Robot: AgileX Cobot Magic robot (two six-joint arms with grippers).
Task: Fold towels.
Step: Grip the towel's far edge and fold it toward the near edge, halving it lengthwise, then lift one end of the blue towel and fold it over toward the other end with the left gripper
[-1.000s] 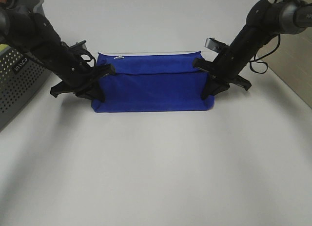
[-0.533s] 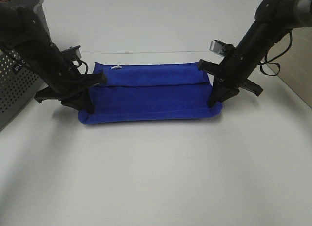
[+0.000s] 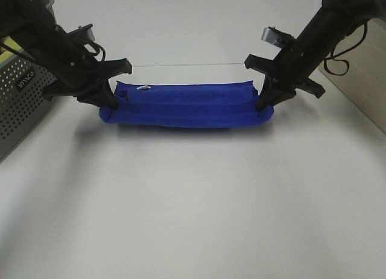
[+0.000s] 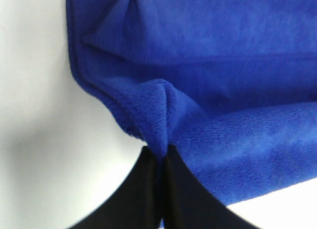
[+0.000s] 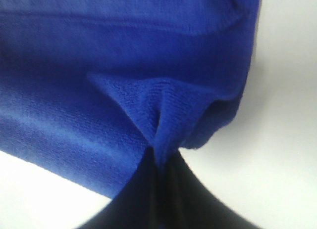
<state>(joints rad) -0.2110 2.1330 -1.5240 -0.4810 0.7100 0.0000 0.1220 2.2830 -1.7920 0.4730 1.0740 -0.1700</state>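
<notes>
The royal-blue towel point(image 3: 184, 104) lies as a long narrow folded band across the far middle of the white table, with its small white tag point(image 3: 143, 87) near its left end. My left gripper point(image 3: 108, 104) is shut on the towel's left end; in the left wrist view the black fingers point(image 4: 148, 189) pinch a pucker of blue cloth point(image 4: 163, 110). My right gripper point(image 3: 263, 106) is shut on the towel's right end; in the right wrist view the fingers point(image 5: 148, 194) pinch a fold of cloth point(image 5: 158, 105).
A grey perforated basket point(image 3: 21, 101) stands at the left edge, close behind my left arm. A pale strip of floor or wall point(image 3: 362, 80) runs along the table's right edge. White tabletop point(image 3: 193, 200) lies in front of the towel.
Both grippers have moved away from the camera, carrying the towel's near edge over toward the far edge. The towel has gone from a wide rectangle to a narrow band.
</notes>
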